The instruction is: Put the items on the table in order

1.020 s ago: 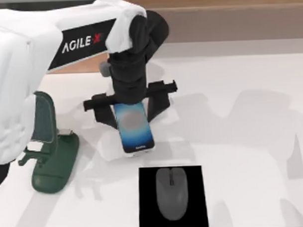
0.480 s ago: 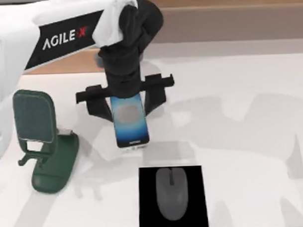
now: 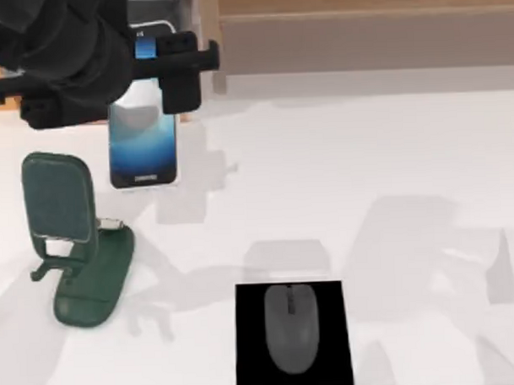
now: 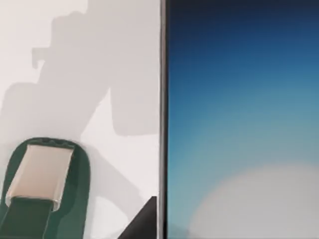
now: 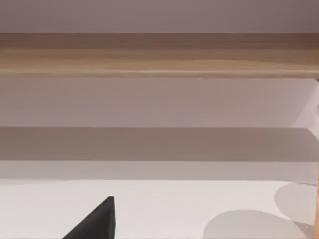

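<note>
From above I see my left gripper [image 3: 139, 78] up at the far left of the table [image 3: 392, 196], its black fingers [image 3: 184, 81] pinching the sides of the smartphone [image 3: 143, 146] around its middle, which hangs screen-up and lifted clear of the white surface, its shadow falling on the table just to its right. The phone sits just above and to the right of the dark green phone stand [image 3: 77, 249], apart from it. In the left wrist view the phone's glowing blue-white screen [image 4: 244, 124] and its silver edge run down the frame, with the top of the stand [image 4: 42, 184] and its pale cradle lip showing beside it over the table. The dark-grey computer mouse [image 3: 290, 328] lies in the middle of the flat black square pad [image 3: 330, 363] near the front edge of the table, well apart from the phone and the stand. My right wrist view looks toward the wooden and grey shelf unit [image 5: 159, 55] beyond the table's far edge, with a dark fingertip [image 5: 97, 221] at the bottom of the picture; I cannot tell whether that right gripper is spread or pressed together.
</note>
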